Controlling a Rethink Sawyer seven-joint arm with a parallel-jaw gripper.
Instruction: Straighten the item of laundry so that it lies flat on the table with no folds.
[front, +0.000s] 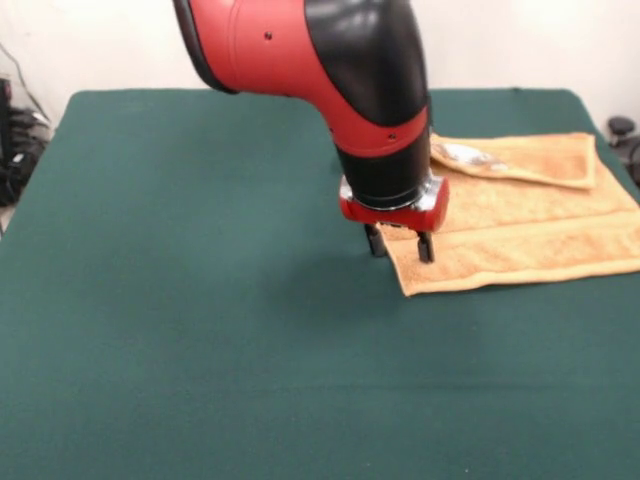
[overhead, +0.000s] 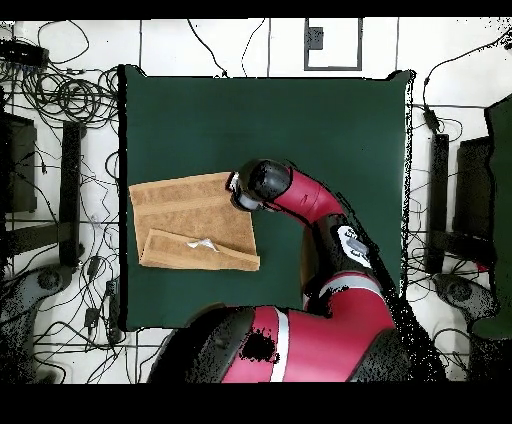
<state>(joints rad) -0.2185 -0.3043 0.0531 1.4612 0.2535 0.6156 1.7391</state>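
One camera stands across the counter (front: 200, 350), facing the robot, close and slightly raised, so the arm (front: 330, 70) drops in from the top. The other hangs high overhead, looking straight down, robot base at the bottom. Both cover the green counter (overhead: 330, 130) and the arm (overhead: 320, 215).

Lighting even, diffuse, from above. Large dark green felt-topped table (front: 200, 350) evenly lit; soft faint shadow directly under red and black arm (front: 340, 70). Mild sheen on arm's glossy shell. Front view slightly soft throughout.
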